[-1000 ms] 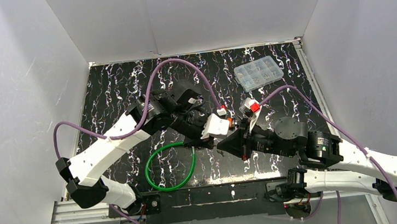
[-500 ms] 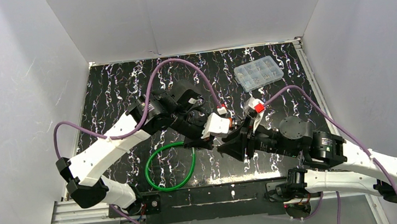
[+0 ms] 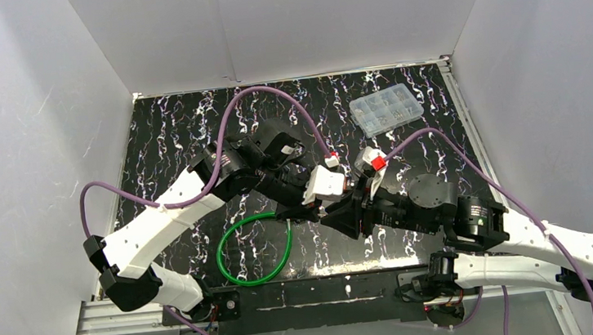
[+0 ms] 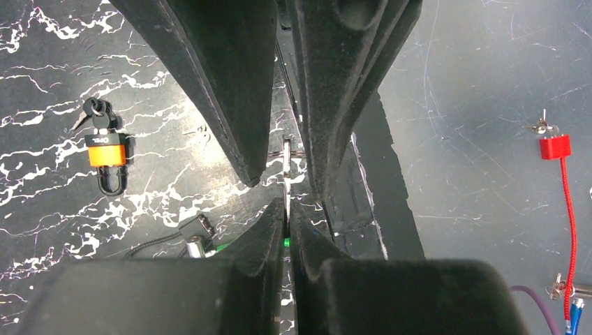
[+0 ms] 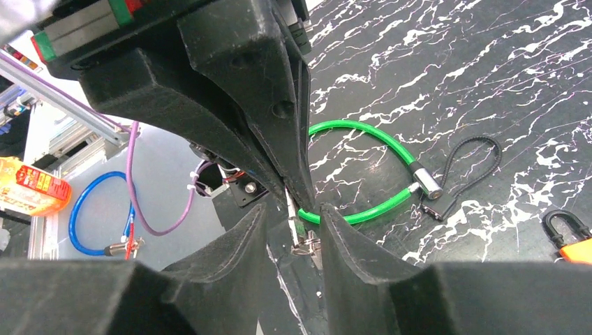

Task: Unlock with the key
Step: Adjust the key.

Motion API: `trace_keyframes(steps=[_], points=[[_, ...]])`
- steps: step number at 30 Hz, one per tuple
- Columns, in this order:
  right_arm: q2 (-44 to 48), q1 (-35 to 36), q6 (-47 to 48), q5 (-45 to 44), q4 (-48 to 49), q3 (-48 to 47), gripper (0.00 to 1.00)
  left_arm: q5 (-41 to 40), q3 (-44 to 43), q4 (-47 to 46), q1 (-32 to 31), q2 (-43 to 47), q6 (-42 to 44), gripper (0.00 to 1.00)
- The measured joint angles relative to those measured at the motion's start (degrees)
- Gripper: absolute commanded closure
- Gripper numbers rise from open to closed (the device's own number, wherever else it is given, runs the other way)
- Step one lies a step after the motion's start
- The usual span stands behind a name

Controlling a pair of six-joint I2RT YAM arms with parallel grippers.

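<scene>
A thin silver key point(image 4: 287, 164) is pinched edge-on in my left gripper point(image 4: 286, 206), which is shut on it. In the right wrist view the key point(image 5: 290, 209) and its ring point(image 5: 307, 244) hang between the fingers of my right gripper point(image 5: 293, 213), which is open and stands on both sides of the key. The two grippers meet tip to tip above the mat, left point(image 3: 311, 212) and right point(image 3: 327, 218). An orange padlock point(image 4: 107, 150) with a black shackle lies on the mat, apart from both grippers. It shows at the right wrist view's edge point(image 5: 576, 248).
A green cable lock point(image 3: 228, 256) lies looped on the mat near the front, also in the right wrist view point(image 5: 370, 209), with a black cord loop point(image 5: 475, 157) beside it. A clear compartment box point(image 3: 386, 111) sits at the back right. White walls enclose the mat.
My right gripper has shifted slightly left and closer onto the key held by the left gripper. The left arm has barely moved.
</scene>
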State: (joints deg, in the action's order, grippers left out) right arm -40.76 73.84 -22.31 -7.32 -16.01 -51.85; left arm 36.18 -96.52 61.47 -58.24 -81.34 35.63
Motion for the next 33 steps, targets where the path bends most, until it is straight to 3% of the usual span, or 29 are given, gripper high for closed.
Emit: trace_keyframes(steps=[8, 11, 13, 14, 15, 18, 20, 30, 33], points=[[-0.24, 0.00, 0.22, -0.20, 0.97, 1.25, 0.66, 0.21, -1.12, 0.02, 0.00, 0.00, -0.30, 1.00], [-0.16, 0.00, 0.17, -0.21, 1.12, 2.00, 0.79, 0.28, -1.73, 0.00, 0.00, 0.00, -0.28, 1.00], [-0.06, 0.00, 0.22, -0.22, 1.18, 2.12, 0.97, 0.26, -1.76, 0.06, 0.00, 0.00, -0.28, 1.00], [0.07, 0.00, 0.06, -0.26, 1.20, 2.14, 0.98, 0.26, -1.76, 0.04, 0.02, 0.00, -0.28, 1.00], [0.26, 0.00, -0.04, -0.36, 1.20, 2.15, 0.97, 0.28, -1.76, 0.04, 0.02, 0.00, -0.28, 1.00], [1.08, 0.00, 0.07, -0.79, 1.48, 2.16, 0.74, 0.50, -1.76, -0.16, 0.04, 0.00, -0.29, 1.00], [1.57, 0.00, 0.02, -1.04, 1.75, 2.17, 0.66, 0.64, -1.76, -0.42, 0.03, 0.00, -0.29, 1.00], [3.68, 0.00, 0.51, -2.61, 2.81, 2.85, 0.54, 0.72, -1.76, -0.62, 0.04, -0.02, -0.32, 1.00], [3.66, 0.00, 0.71, -2.90, 2.86, 2.88, 0.56, 0.72, -1.76, -0.55, 0.04, -0.02, -0.32, 1.00]])
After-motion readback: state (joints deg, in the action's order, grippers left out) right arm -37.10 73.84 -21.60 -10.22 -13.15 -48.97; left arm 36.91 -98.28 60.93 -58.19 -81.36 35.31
